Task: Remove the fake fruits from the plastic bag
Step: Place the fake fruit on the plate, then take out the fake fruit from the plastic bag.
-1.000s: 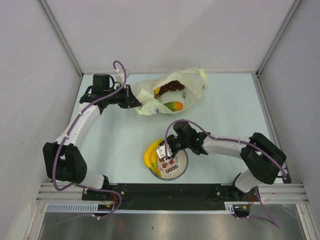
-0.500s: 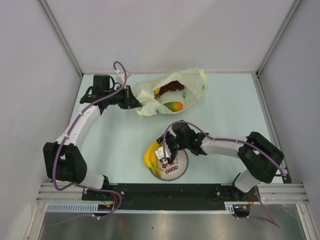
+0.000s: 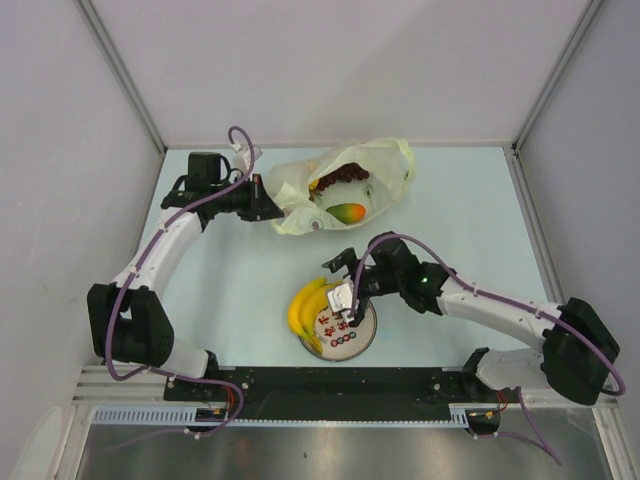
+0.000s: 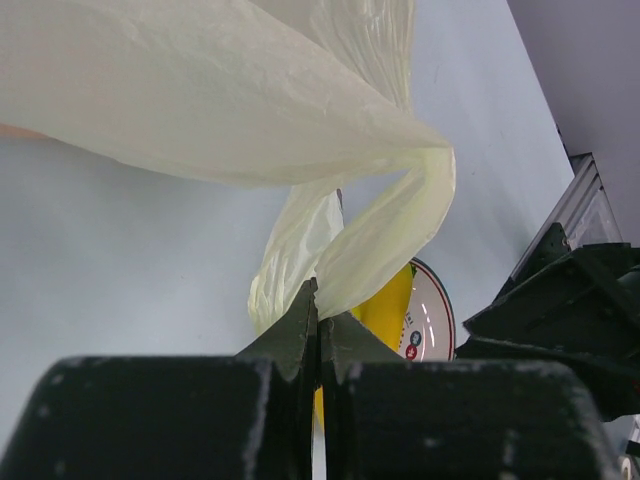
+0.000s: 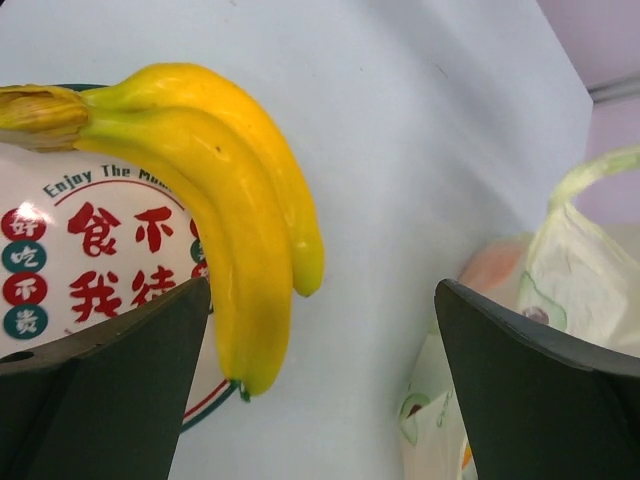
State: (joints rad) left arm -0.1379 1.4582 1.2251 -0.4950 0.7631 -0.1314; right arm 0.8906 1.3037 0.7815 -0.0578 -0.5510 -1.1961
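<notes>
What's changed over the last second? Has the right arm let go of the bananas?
The right end effector opened, letting go of the banana bunch, which now lies across the plate's left rim; that arm rose. Unchanged: the left end effector shut on the plastic bag's edge, mango and grape bunch inside.

On the plate (image 5: 120,262) we read "Enjoy The M…" in small dark curved letters, cut off by the banana bunch (image 5: 240,260). Beneath it we make out large red characters 食, 不, 我, and at the left small round badges 好, 吃, 不, 贵.
</notes>
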